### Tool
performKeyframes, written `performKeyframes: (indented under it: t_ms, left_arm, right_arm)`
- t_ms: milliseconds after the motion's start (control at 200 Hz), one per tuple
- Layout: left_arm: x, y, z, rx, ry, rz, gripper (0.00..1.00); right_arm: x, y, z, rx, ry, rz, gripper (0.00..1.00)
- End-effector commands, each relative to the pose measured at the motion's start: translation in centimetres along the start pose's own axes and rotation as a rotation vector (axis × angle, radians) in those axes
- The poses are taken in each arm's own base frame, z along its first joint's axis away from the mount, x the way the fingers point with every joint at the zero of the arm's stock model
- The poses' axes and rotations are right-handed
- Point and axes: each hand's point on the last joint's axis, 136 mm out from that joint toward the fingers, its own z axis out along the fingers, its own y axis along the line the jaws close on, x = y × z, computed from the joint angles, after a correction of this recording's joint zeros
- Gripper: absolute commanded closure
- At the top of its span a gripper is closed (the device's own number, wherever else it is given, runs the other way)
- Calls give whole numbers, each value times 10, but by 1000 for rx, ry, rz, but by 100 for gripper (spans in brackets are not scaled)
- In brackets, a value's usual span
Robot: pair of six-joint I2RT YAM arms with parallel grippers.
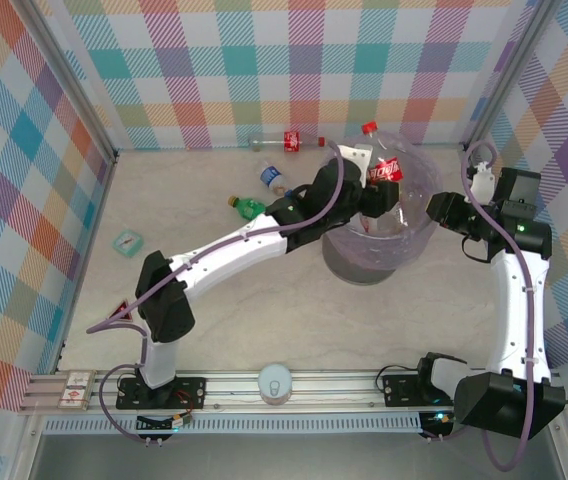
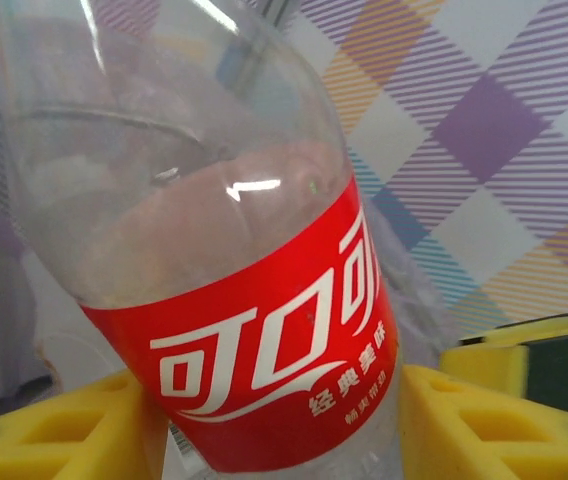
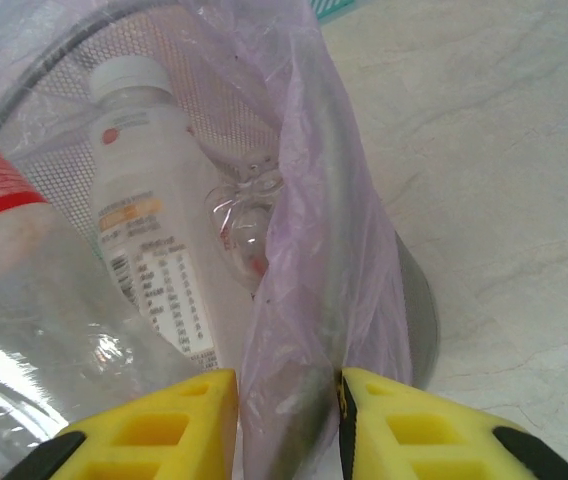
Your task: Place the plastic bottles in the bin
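While the left gripper (image 2: 280, 425) clamps the held bottle (image 1: 385, 170) by its red label, its yellow fingers (image 2: 64, 440) press on either side of the body; the bottle is clear, tilted, with its red cap toward the far wall and its lower end over the mouth of the bin (image 1: 362, 264). The right gripper (image 3: 286, 392) sits at the bin's right rim; its fingers (image 3: 164, 425) are part open, with a fold of the lavender bag (image 3: 304, 250) between them. Inside the bin, the right wrist view shows a white bottle (image 3: 149, 210) with a white cap leaning against the mesh wall; a crushed bottle (image 3: 244, 222), clear, lies just beside it against the bag.

On the table left of the bin three more lie on their sides; the back bottle (image 1: 286, 141), clear with a red label, rests near the far wall; the blue bottle (image 1: 272, 177) is nearer the arms; the green bottle (image 1: 247, 207) lies near it, close to the left arm. A teal packet (image 1: 127, 241) lies well apart to the left.
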Motion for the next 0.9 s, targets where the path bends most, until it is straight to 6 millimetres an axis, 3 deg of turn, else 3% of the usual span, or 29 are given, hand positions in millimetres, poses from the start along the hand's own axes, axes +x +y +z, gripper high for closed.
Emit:
performKeyframes:
  t_ms: [0,50,100,170,205,270,370,535,625,710,895]
  left_arm:
    - [12,-10,2,27,82,26,45]
    - [21,-17,9,60,117,13,45]
    - [42,-17,17,63,192,10,43]
    - [53,-22,24,83,224,12,35]
    - [55,-24,25,98,227,10,25]
    - [47,-28,22,114,202,29,11]
    - [28,-30,7,106,147,58,0]
    - [-12,-23,-40,73,-30,29,0]
    - [-36,0,-75,9,-136,-23,0]
    - [-50,42,-106,-120,-189,-86,0]
    - [-41,135,-145,-290,-187,-261,2]
  right_arm:
    - [-8,19,-13,-57,-30,-52,67]
    - [-10,18,-12,-51,-30,-55,67]
    - [-13,13,-12,-19,-31,-59,66]
    - [-19,6,-12,23,-46,-68,66]
    - [-22,5,-11,28,-48,-71,64]
    - [-28,7,-12,27,-44,-76,57]
    - [-41,16,-25,23,-82,-95,48]
    - [-61,45,-51,-49,-153,-121,44]
    - [-62,51,-54,-71,-159,-122,44]
    - [-59,52,-51,-90,-149,-116,44]
    - [-47,78,-33,-168,-94,-146,52]
